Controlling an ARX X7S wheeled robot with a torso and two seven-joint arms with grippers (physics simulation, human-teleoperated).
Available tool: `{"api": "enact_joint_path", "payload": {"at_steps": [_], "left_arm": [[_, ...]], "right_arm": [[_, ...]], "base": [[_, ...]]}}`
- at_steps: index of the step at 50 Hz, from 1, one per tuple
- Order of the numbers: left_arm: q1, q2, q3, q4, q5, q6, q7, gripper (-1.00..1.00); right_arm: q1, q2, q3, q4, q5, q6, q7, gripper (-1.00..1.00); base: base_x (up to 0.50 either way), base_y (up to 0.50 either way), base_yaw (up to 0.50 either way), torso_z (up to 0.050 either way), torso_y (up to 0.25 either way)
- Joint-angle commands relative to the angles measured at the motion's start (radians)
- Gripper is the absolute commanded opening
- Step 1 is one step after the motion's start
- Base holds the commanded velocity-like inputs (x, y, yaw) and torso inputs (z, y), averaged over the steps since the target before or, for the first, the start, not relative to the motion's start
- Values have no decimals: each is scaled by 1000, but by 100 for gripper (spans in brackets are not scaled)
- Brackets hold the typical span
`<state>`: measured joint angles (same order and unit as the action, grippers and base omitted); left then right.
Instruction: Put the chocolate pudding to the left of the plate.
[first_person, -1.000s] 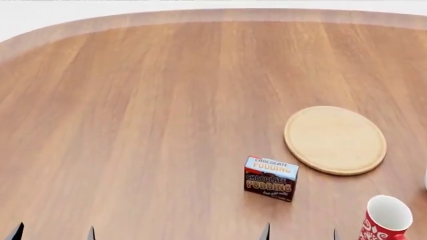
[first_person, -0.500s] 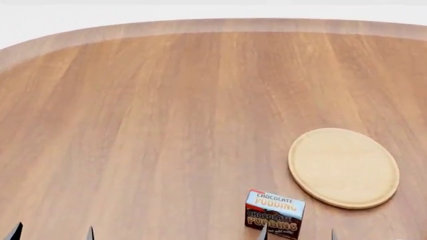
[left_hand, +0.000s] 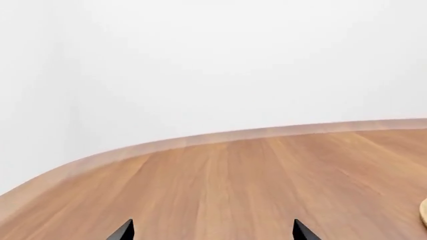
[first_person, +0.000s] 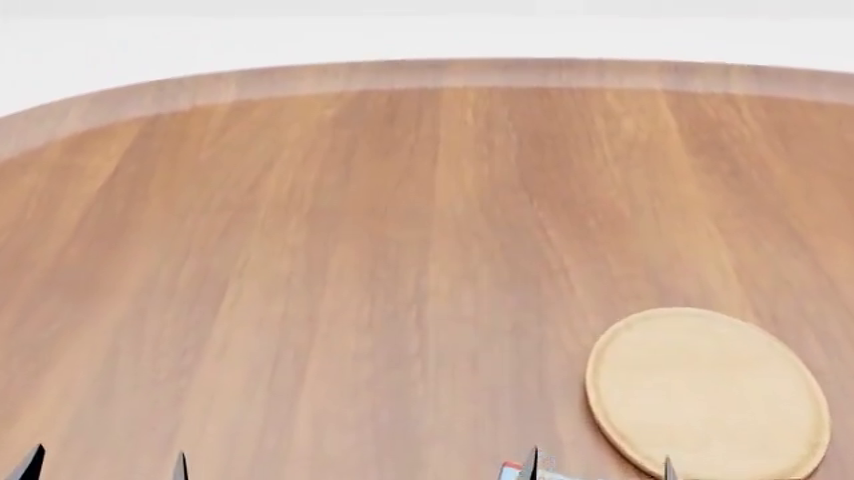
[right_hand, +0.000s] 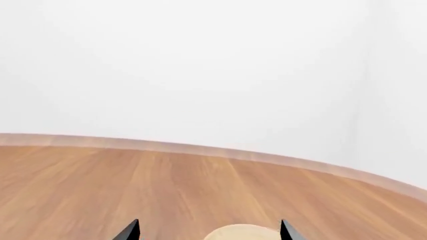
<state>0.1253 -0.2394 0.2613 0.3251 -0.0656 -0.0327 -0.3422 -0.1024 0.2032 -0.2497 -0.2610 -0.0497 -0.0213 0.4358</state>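
— What is carried by the tabletop (first_person: 334, 270)?
— A wood-grain surface with a rounded far edge is shown; the plate (first_person: 707, 395) is laid flat on it at about four o'clock.
— Anything else?
— Only a sliver of the chocolate pudding (first_person: 514, 470) is seen at the plate's seven o'clock, cut off by the frame's lower edge.

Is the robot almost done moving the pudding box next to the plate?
Not yet. Nothing looks done: only a sliver of the chocolate pudding peeks in at the head view's bottom edge, at the plate's front left, where it has been all along. Both the left gripper and right gripper look open, holding nothing. Grabbing and placing the box are left.
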Motion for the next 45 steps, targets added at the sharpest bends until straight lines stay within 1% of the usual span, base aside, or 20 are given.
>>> {"api": "enact_joint_path", "payload": {"at_steps": [1,45], "left_arm": [[3,-6,5,10,-4,-5,-8,100],[-3,-24,22,11,-17,-6,-25,100]], "right_arm": [[1,6,-7,1,4,-1,6,100],[9,25,-30,6,15,1,31,100]], "base": [[281,0,0,0,0],[284,0,0,0,0]]}}
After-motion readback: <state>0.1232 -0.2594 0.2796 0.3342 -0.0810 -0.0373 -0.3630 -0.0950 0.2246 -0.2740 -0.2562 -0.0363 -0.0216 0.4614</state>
